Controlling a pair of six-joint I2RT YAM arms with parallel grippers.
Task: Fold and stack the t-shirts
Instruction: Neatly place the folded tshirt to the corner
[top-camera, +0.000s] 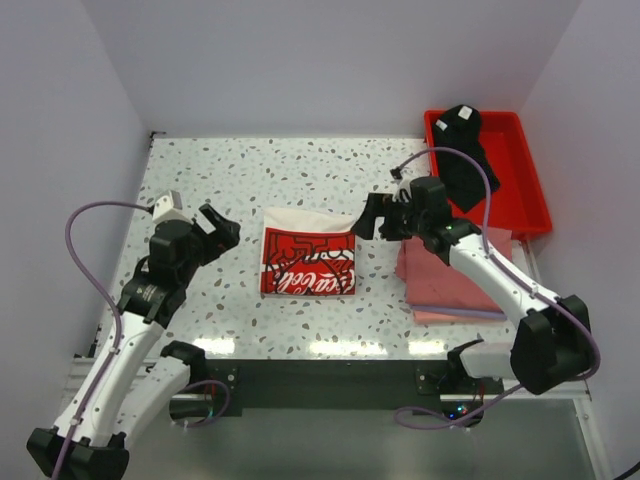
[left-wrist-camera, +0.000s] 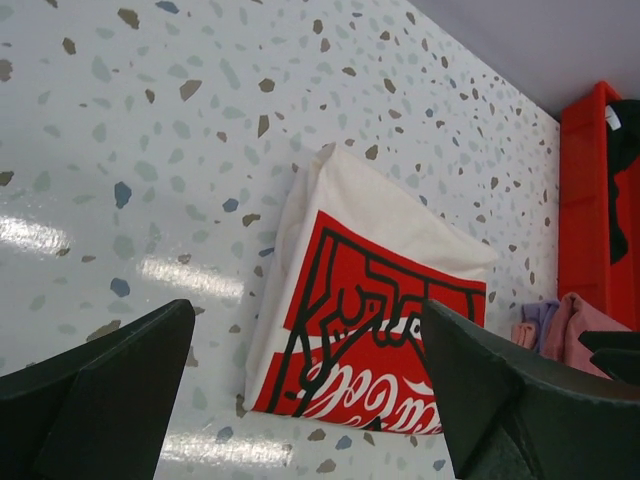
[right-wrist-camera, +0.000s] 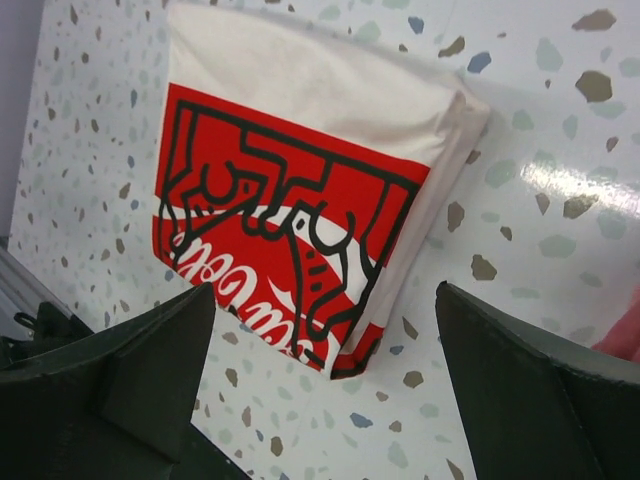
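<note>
The white t-shirt with the red Coca-Cola print lies folded into a square at the table's middle; it also shows in the left wrist view and the right wrist view. My left gripper is open and empty, hovering left of it. My right gripper is open and empty, just above its right edge. Folded pink t-shirts are stacked at the right under my right arm. A black t-shirt lies in the red tray.
The red plastic tray stands at the back right corner. The speckled table is walled at the back and both sides. Purple cables loop from both arms.
</note>
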